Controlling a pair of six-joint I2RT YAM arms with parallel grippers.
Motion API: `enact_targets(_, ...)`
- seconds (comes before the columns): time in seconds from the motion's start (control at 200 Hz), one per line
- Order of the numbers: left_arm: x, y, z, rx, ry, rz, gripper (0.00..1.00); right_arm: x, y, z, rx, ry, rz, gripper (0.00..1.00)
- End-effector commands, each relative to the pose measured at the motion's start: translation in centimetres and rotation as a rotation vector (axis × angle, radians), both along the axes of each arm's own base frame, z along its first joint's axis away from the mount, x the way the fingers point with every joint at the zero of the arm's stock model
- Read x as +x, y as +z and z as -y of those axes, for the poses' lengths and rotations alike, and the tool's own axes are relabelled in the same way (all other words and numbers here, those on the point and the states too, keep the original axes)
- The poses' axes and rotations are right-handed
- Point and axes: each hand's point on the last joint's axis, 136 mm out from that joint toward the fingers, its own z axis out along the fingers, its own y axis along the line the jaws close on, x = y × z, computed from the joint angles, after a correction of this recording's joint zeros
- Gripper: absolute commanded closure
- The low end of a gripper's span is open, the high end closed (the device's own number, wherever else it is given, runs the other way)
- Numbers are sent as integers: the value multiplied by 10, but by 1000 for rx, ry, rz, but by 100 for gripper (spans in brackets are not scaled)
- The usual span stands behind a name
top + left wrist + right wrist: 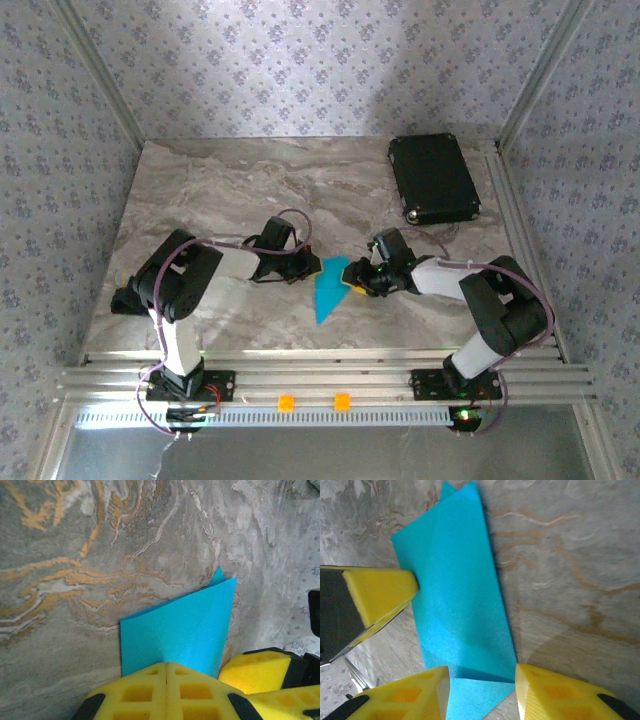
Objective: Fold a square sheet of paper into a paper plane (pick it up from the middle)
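Observation:
The square sheet of paper (328,288) lies folded on the marble table as a bright cyan strip tapering to a point toward the near edge. In the left wrist view the paper (185,625) spreads out from under my left gripper (167,666), whose yellow fingers are shut together with their tips pressed on its edge. My right gripper (482,680) is open and straddles the paper (455,595), one finger either side of a folded flap. From above, the left gripper (305,266) sits left of the sheet and the right gripper (358,281) right of it.
A black rectangular case (433,178) lies at the back right. Aluminium rails (330,380) run along the near edge, carrying two orange tabs (286,402). Patterned walls close in the table's sides and back.

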Motion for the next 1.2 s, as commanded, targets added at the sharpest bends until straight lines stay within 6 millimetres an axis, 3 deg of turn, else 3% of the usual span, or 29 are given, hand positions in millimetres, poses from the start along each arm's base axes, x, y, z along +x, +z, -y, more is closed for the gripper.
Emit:
enact_targets(0.0, -18, -23, -19, 93, 8, -83, 97, 3, 9, -10, 29, 17, 15, 59)
enact_targets(0.145, -18, -27, -21, 107, 11, -88, 100, 5, 11, -9, 27, 11, 21, 59)
enact_targets(0.41, -21, -34, -25, 125, 19, -100, 100, 6, 7, 10, -76, -17, 29, 58)
enact_targets(0.555, -23, -35, -24, 117, 19, -108, 100, 17, 6, 16, -86, -33, 33, 58)
enact_targets(0.795, -22, -35, -23, 108, 23, -109, 100, 28, 8, 2, -54, 4, 38, 59)
enact_targets(1.014, -22, -35, -23, 105, 25, -109, 100, 24, -8, 5, -112, 17, 7, 59)
enact_targets(1.194, -21, -36, -23, 105, 27, -111, 100, 16, -5, -15, -81, 86, -2, 61)
